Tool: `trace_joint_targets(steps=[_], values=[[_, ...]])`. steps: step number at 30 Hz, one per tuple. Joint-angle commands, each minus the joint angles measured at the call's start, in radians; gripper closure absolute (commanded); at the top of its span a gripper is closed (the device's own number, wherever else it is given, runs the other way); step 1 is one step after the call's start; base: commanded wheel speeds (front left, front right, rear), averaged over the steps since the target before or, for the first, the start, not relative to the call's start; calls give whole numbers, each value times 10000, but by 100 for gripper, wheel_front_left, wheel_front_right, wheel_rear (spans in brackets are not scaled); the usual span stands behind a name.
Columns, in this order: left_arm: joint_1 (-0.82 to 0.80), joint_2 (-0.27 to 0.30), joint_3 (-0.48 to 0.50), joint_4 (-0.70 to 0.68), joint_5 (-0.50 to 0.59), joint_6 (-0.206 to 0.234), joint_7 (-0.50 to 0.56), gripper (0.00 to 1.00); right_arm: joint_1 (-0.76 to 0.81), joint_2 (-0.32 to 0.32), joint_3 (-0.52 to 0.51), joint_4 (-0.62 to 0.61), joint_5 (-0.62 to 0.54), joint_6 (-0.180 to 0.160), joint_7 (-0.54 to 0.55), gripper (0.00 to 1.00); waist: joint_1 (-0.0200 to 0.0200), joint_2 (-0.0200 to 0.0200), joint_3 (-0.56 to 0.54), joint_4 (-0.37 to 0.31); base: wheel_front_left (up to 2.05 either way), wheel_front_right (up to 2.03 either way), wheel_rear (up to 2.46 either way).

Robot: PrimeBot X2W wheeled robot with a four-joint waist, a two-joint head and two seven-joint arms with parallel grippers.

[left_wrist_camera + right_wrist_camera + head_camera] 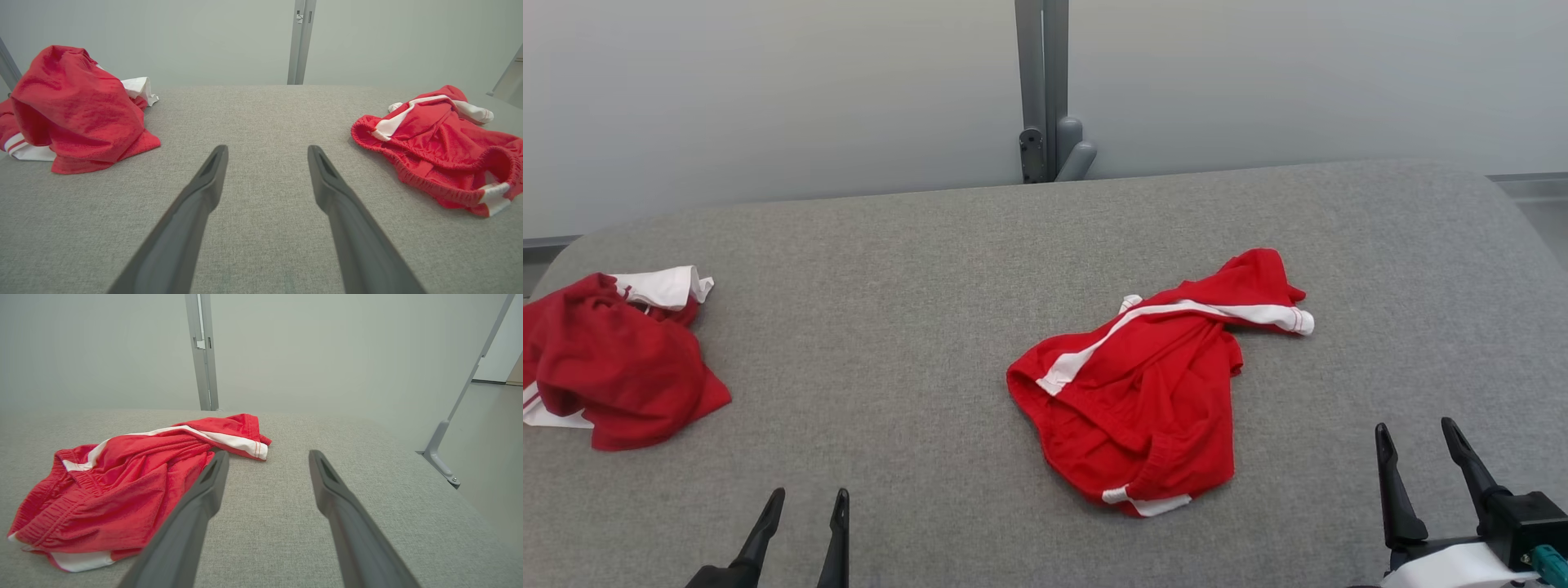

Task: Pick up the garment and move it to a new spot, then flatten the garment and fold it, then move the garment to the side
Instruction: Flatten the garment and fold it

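tbh left gripper (810,492) and right gripper (1414,425) are spread apart, empty; crumpled red white-striped shorts (1143,392) could get pinched through one layer and dragged lopsided

Garment (1143,392) right of centre on table (890,269); second garment (613,367) at left edge.

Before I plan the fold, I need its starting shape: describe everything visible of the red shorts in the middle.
The red shorts look like a mesh knit, with white side stripes, red hems and a gathered elastic waistband along the near edge. They lie crumpled and partly folded over on the grey padded surface, touching nothing else.
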Motion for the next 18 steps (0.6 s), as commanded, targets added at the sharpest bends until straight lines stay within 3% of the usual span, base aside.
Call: trace_joint_targets(steps=[1,11,18], values=[[144,-117,173,-2,204,-134,-32,0,-81,-25,25,46,-2,-3,-30,0,0,0,-19,40,0,0,0],[134,-571,704,53,690,-573,-33,0,-81,6,192,187,80,-3,-29,0,0,0,-29,-19,0,0,0],[-582,-1107,409,493,192,-653,443,0,-437,-183,338,133,312,-3,-29,0,0,0,78,-98,0,0,0]])
